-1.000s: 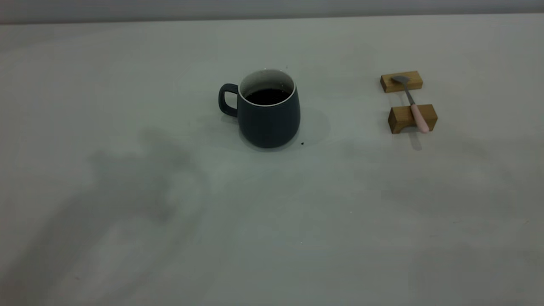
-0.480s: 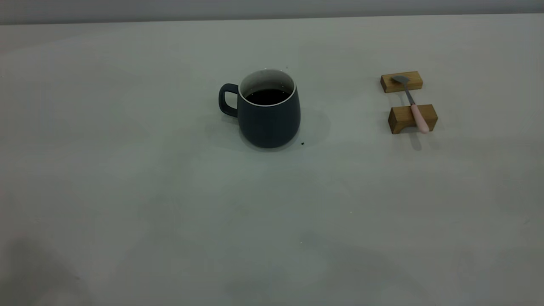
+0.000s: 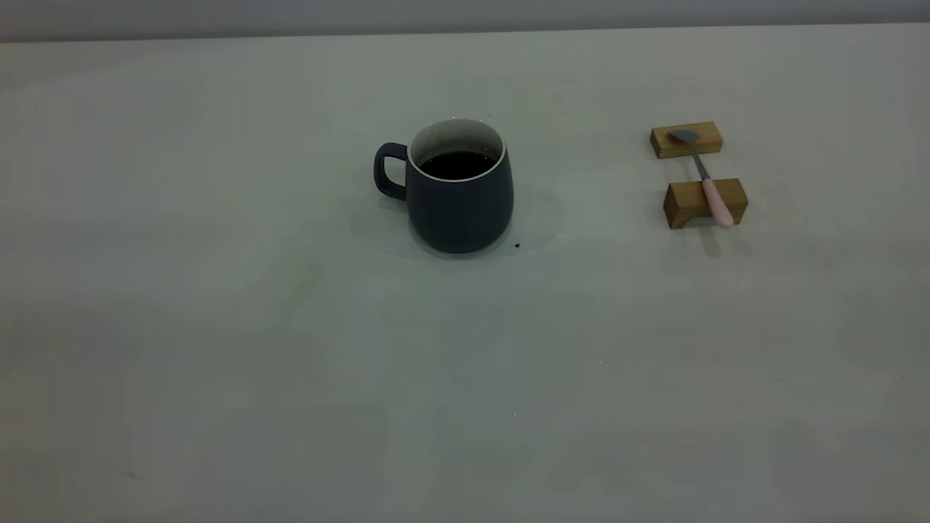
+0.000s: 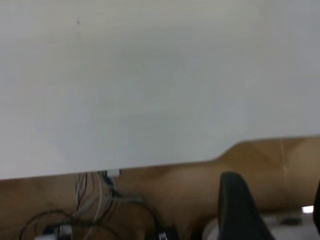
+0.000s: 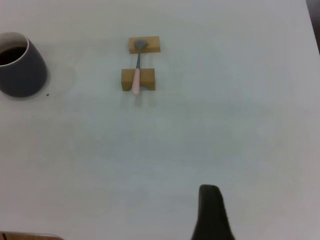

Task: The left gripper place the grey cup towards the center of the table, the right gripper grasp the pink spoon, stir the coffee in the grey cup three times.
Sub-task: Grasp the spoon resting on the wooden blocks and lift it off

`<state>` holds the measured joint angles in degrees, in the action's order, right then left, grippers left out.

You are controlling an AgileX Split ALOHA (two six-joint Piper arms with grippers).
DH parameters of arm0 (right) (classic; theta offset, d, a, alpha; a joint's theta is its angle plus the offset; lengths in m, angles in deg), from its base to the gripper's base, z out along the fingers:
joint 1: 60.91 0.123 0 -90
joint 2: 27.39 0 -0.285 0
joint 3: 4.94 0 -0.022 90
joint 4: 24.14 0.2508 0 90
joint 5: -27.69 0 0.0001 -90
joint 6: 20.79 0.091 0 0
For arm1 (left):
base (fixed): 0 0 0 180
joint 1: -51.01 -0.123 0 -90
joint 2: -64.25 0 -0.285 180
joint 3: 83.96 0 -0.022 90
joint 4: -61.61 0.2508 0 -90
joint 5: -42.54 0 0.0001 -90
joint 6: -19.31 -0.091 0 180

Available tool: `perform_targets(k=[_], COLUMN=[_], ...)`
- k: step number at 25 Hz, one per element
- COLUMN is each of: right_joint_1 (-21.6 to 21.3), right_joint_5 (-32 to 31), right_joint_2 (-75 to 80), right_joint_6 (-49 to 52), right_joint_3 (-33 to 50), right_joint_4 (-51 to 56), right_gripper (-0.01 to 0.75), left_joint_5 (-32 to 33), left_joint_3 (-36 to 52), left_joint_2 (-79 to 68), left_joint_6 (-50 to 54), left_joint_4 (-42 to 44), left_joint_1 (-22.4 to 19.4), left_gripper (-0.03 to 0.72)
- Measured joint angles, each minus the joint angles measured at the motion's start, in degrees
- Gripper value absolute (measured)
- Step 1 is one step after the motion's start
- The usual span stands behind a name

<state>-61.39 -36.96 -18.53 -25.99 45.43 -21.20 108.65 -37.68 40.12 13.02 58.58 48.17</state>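
Cup: grey cup (image 3: 460, 195) upright, a little above and left of frame centre in the exterior view; loop handle points to frame left.
Coffee: dark liquid (image 3: 457, 165) well below the white rim.
Spoon: pink spoon (image 3: 704, 179) in the upper right of the exterior view, well apart from the cup. Long axis runs from far to near, leaning slightly to frame right; metal bowl at the far end, pink handle at the near end.
Spoon support: bowl lies on the far wooden block (image 3: 686, 139); handle crosses the near wooden block (image 3: 705, 203) and sticks out past its front face.
Worktop: pale surface (image 3: 290, 363); small dark speck (image 3: 516, 245) just beside the cup's base at lower right.
Obstructions: open worktop between cup and spoon.
Left pincer: out of the exterior view; the left wrist view shows one black finger (image 4: 240, 207) past the worktop edge, over a wooden floor with cables (image 4: 95, 200). It is mostly open.
Right pincer: one black finger (image 5: 210, 212) at the bottom of the right wrist view, above bare worktop, far from the spoon. It is open.
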Motion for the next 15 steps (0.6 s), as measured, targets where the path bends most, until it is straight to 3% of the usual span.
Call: perform_targets(k=[15], right_joint_1=[0.0], right_joint_5=[0.0], right_joint_2=[0.0], right_joint_6=[0.0], right_joint_3=[0.0], right_joint_4=[0.0], right_gripper=[0.585], left_joint_5=[-1.3], left_joint_3=[3.04], left_joint_2=[17.34], left_joint_6=[3.89], left_joint_4=[2.17], left_joint_1=[-0.2], left_gripper=[0.434])
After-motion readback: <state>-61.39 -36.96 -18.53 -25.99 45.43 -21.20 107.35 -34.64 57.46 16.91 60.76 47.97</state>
